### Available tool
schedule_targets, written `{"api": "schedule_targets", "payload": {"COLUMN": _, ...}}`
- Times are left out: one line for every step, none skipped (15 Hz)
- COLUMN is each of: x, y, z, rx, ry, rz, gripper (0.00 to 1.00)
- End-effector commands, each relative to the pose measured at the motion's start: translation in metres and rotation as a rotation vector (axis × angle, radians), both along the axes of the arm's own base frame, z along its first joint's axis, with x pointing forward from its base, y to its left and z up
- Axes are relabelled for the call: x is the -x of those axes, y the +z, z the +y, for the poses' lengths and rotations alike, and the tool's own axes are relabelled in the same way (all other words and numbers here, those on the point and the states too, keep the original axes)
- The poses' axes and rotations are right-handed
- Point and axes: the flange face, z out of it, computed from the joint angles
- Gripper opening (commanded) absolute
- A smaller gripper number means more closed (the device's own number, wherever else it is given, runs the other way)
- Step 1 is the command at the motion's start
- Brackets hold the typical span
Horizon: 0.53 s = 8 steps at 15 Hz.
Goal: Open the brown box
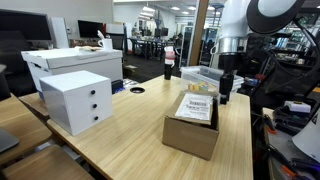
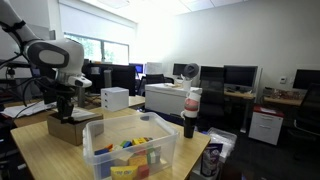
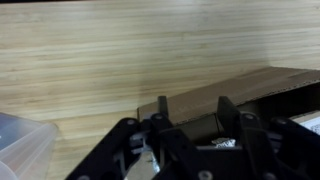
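We saw the end effector point(image 1: 225, 93) partly open, gripping nothing. The brown box point(image 1: 191, 128) sat just below it on the surface point(image 1: 120, 150), one flap apparently up. Risk as we judged it: the fingers could press the flap inward or shove the light box sideways instead of catching an edge.

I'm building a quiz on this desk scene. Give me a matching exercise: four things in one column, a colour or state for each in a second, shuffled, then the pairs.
Things:
1. brown box
2. three-drawer box
3. clear plastic bin
4. end effector

Descriptions:
A. holds colourful pieces
B. black, fingers apart with nothing between them
C. white printed label on top
D. white with black knobs, standing on the wooden table

Pairs: 1-C, 2-D, 3-A, 4-B
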Motion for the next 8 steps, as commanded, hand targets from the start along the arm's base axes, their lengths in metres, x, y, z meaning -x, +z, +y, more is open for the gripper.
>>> {"api": "schedule_targets", "payload": {"x": -0.002, "y": -0.0061, "z": 0.0053, "rx": -0.004, "ry": 0.024, "rz": -0.013, "gripper": 0.27}}
{"api": "schedule_targets", "payload": {"x": -0.0023, "y": -0.006, "z": 0.0055, "rx": -0.004, "ry": 0.028, "rz": -0.015, "gripper": 0.19}}
{"api": "schedule_targets", "payload": {"x": -0.0024, "y": -0.0063, "z": 0.0058, "rx": -0.003, "ry": 0.028, "rz": -0.016, "gripper": 0.15}}
{"api": "schedule_targets", "payload": {"x": -0.0027, "y": -0.0061, "z": 0.0059, "rx": -0.003, "ry": 0.029, "rz": -0.018, "gripper": 0.08}}
{"api": "schedule_targets", "payload": {"x": -0.0038, "y": -0.0051, "z": 0.0062, "rx": -0.006, "ry": 0.035, "rz": -0.027, "gripper": 0.01}}
{"api": "schedule_targets", "payload": {"x": -0.005, "y": -0.0037, "z": 0.0065, "rx": -0.006, "ry": 0.036, "rz": -0.039, "gripper": 0.0}}
{"api": "schedule_targets", "payload": {"x": -0.0066, "y": -0.0028, "z": 0.0063, "rx": -0.008, "ry": 0.033, "rz": -0.051, "gripper": 0.0}}
{"api": "schedule_targets", "payload": {"x": -0.0082, "y": -0.0019, "z": 0.0064, "rx": -0.012, "ry": 0.032, "rz": -0.064, "gripper": 0.0}}
